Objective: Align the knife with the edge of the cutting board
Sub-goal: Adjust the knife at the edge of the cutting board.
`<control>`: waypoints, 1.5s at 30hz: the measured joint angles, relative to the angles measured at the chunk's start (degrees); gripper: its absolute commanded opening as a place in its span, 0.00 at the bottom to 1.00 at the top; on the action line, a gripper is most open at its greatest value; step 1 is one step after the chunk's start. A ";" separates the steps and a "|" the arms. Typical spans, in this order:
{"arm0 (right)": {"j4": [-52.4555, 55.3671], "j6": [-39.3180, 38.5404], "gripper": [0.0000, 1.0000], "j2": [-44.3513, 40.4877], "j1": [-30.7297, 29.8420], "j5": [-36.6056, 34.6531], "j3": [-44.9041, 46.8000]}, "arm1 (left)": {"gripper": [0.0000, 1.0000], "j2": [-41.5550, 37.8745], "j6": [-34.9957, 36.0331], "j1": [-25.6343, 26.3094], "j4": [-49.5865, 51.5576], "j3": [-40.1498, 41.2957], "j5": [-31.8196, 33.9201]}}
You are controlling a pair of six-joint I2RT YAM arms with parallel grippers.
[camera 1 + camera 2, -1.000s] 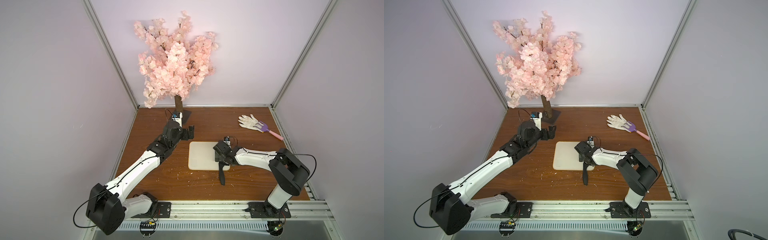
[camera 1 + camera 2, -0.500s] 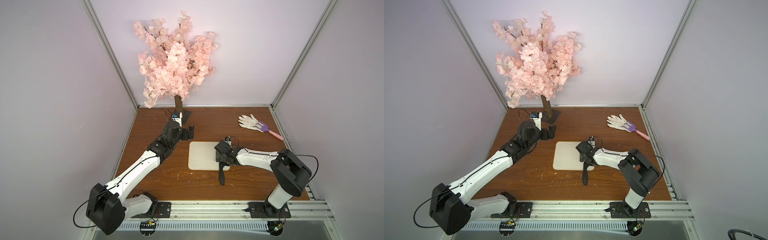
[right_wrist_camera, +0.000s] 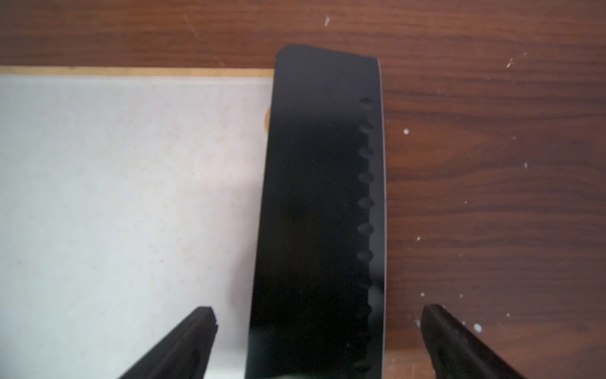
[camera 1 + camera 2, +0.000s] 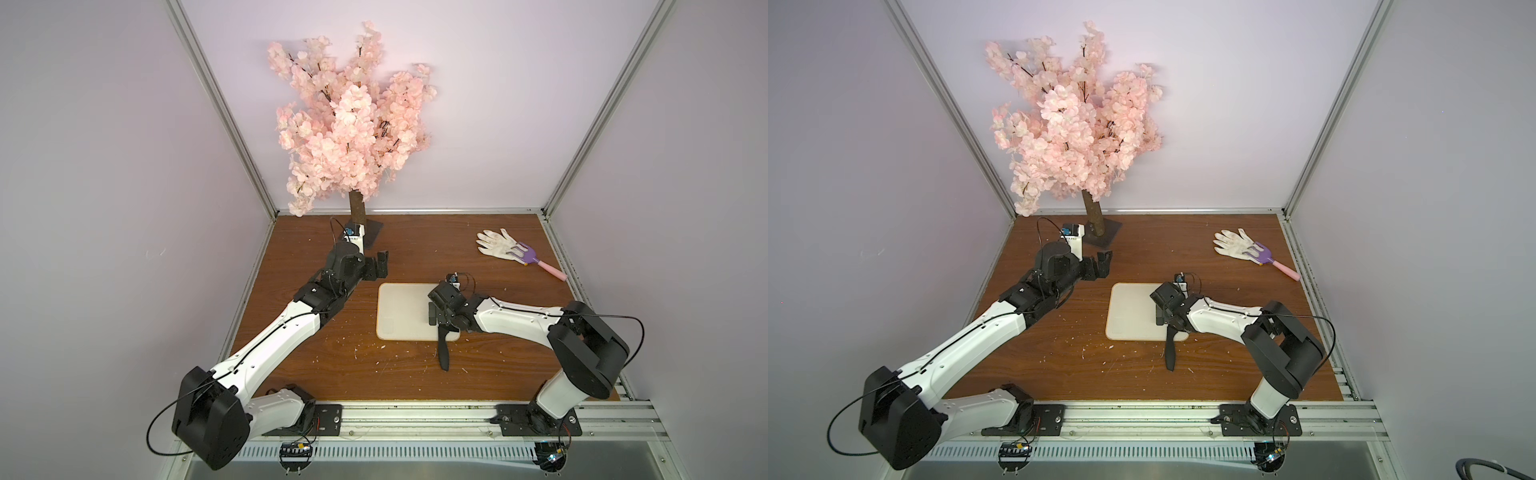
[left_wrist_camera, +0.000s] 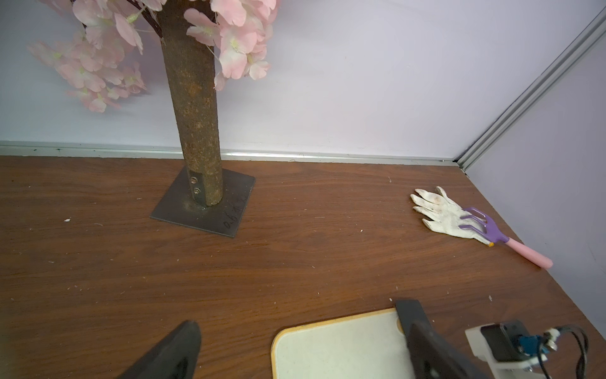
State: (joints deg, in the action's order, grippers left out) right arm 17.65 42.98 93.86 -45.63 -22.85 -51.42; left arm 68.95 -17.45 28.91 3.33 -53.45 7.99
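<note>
**Right arm shifted slightly; knife unmoved**

Along the cutting board's edge the blade is laid, handle projecting off the board onto the counter. The right tool is held wide open astride the blade, nothing gripped. The left tool, likewise open and empty, is held off the board's far corner.
</note>
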 measured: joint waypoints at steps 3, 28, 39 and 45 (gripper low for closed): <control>0.42 0.85 0.98 -1.07 -2.43 0.07 0.04 | 0.99 0.00 0.00 0.00 0.00 0.00 0.07; 3.26 12.04 0.66 -8.70 -14.60 -0.42 6.05 | 1.00 0.00 0.07 0.11 -0.02 0.00 0.09; 3.65 13.55 0.62 -7.48 -15.58 -1.40 6.34 | 0.99 -0.63 1.49 4.52 -1.16 1.46 0.24; 3.61 14.40 0.59 -7.13 -16.28 -1.66 7.58 | 0.99 -2.36 2.56 7.13 -2.27 2.54 0.48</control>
State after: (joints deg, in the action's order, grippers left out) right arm 21.26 57.39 86.74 -61.91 -24.51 -43.83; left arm 66.59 -14.90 36.03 1.06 -50.92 8.47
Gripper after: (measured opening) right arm 0.596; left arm 0.995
